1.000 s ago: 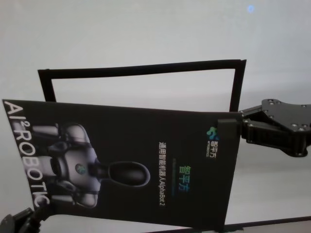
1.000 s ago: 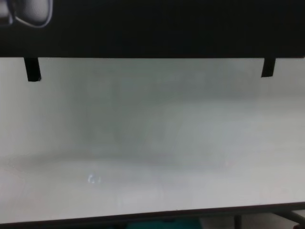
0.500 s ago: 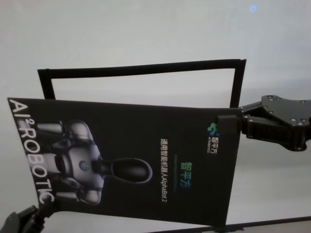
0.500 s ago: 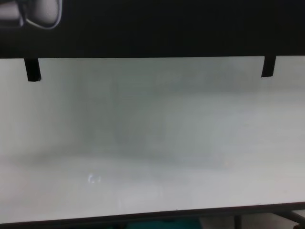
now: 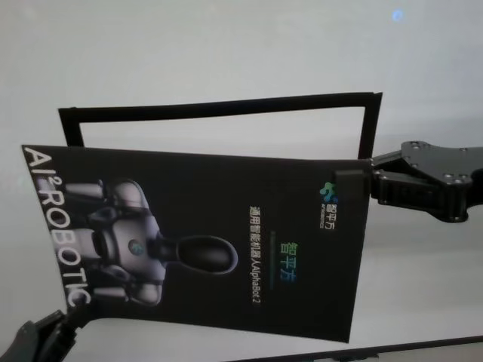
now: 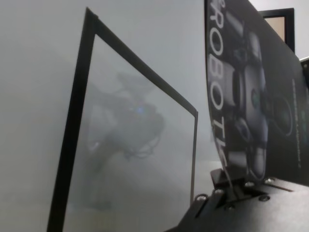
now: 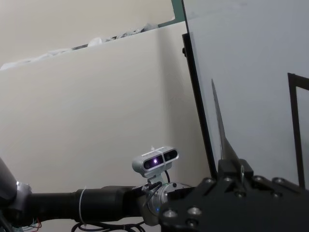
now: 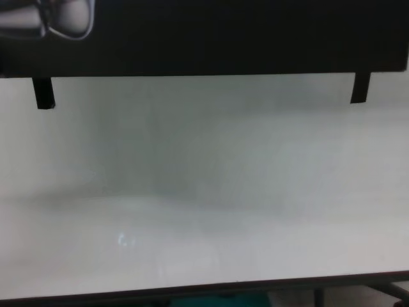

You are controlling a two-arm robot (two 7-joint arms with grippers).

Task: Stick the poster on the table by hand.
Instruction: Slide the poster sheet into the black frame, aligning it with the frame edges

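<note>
1. The large black glossy rectangular poster (image 5: pixel 219 241) is held above the pale grey-white worktop (image 5: pixel 226 45), shifted slightly away from the robot and rightwards since a second ago.
2. The blocky black right gripper (image 5: pixel 355 185) stays clamped on its far right corner; the left gripper (image 5: pixel 56 324) grips the near left corner.
3. The black outlined frame (image 5: pixel 219 105) is partly overlapped; alignment appears under way, and sticking is not yet done.

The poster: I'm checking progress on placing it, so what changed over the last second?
The poster, held by the left gripper and right gripper, shifted rightward and slightly farther away. The black frame outline on the table stayed put.
</note>
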